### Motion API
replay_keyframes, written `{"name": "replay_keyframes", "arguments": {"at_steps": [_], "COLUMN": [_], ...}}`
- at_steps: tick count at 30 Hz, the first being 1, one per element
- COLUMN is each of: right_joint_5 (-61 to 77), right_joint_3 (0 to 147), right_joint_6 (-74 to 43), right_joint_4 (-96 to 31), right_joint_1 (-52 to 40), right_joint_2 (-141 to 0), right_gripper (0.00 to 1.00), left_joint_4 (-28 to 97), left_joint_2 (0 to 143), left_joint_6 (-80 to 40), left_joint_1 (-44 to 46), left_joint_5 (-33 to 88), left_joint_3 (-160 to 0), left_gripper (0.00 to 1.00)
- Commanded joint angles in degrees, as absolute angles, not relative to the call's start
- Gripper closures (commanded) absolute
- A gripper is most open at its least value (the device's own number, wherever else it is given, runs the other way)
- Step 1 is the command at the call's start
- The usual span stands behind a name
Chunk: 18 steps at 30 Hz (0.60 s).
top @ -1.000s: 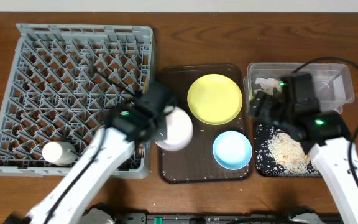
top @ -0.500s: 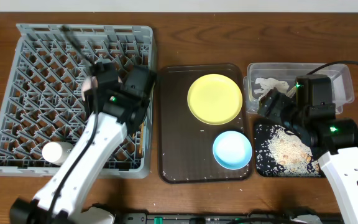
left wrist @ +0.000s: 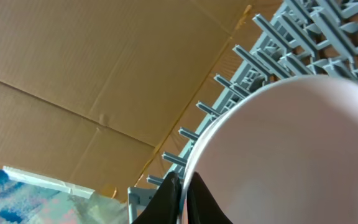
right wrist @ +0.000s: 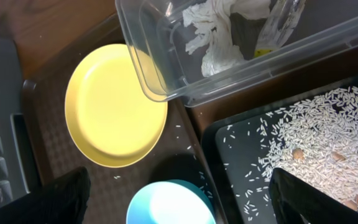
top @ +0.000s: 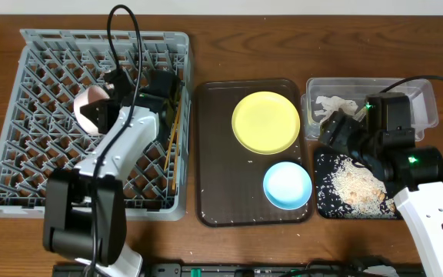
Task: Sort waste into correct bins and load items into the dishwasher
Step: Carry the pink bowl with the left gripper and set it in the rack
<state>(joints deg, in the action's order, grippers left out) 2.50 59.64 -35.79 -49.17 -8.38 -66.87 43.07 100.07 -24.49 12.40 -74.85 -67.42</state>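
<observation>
My left gripper (top: 112, 102) is shut on the rim of the white bowl (top: 92, 110), held tilted over the back middle of the grey dish rack (top: 44, 69). The left wrist view shows the fingers (left wrist: 182, 196) pinching the bowl's rim (left wrist: 291, 149). Two chopsticks (top: 171, 150) lie in the rack's right side. My right gripper (top: 333, 135) is open and empty, above the back of the black tray. The yellow plate (top: 265, 121) and the blue bowl (top: 287, 185) sit on the brown tray. Crumpled paper (right wrist: 219, 37) and a wrapper (right wrist: 263, 51) lie in the clear tub (top: 421, 108). Rice (top: 356, 185) covers the black tray (top: 325, 204). The white cup is hidden.
The brown serving tray (top: 214, 154) lies between the rack and the bins, with a few rice grains scattered on it. The left arm stretches across the rack's front half. The clear tub stands behind the black tray at the right.
My left arm has carried the white bowl from the brown tray's left edge leftward into the rack. The right arm shifted slightly right, then held still.
</observation>
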Motion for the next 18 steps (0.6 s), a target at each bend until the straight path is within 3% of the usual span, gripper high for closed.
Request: {"name": "replay_keyframes", "arguments": {"at_steps": [1, 6, 11, 18], "right_joint_5": [1.76, 1.74, 1.76, 1.76], "right_joint_3": [59.96, 59.96, 59.96, 59.96], "right_joint_6": [-35.05, -35.07, -35.05, -35.05], "right_joint_4": [-49.50, -49.50, -49.54, -49.58], "right_joint_1": [-7.51, -7.51, -7.51, -7.51], "right_joint_2": [-66.32, -66.32, -66.32, -66.32], "right_gripper": [0.10, 0.09, 0.09, 0.08], "left_joint_4": [41.25, 39.55, 34.74, 31.81], "left_joint_2": [101.23, 102.96, 102.87, 102.87], "left_joint_6": [-22.39, -19.29, -12.14, -7.92], "left_joint_1": [12.01, 12.60, 12.88, 12.82], "left_joint_5": [-78.48, -74.85, -85.14, -84.42], "left_joint_3": [-67.53, -67.51, -67.53, -67.53], "left_gripper": [0.92, 0.92, 0.92, 0.92]}}
